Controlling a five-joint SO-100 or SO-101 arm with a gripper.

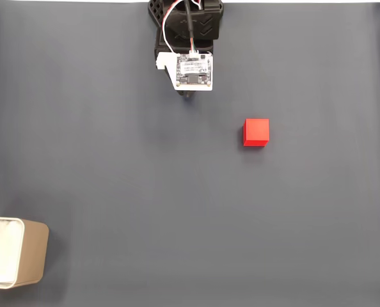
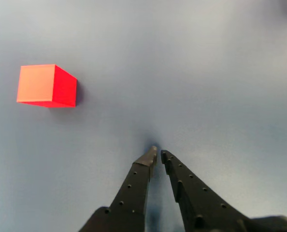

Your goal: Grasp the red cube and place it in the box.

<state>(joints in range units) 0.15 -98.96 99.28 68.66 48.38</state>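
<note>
Fixed view from above: my gripper (image 1: 188, 94) hangs at the far edge of the grey table (image 1: 113, 160), and the red cube (image 1: 256, 132) sits to its right and nearer, well apart; the box (image 1: 30, 252) waits at the near left corner. Wrist view: my gripper (image 2: 157, 155) is nearly closed and holds nothing; the red cube (image 2: 47, 86), plain and matte, lies ahead to the left.

A: The fixed view looks straight down from high up, with the arm (image 1: 189, 48) at its top edge.

B: The wrist view sits low, looking forward along the gripper (image 2: 157, 154). Both share the cube (image 1: 256, 132) (image 2: 47, 86).
</note>
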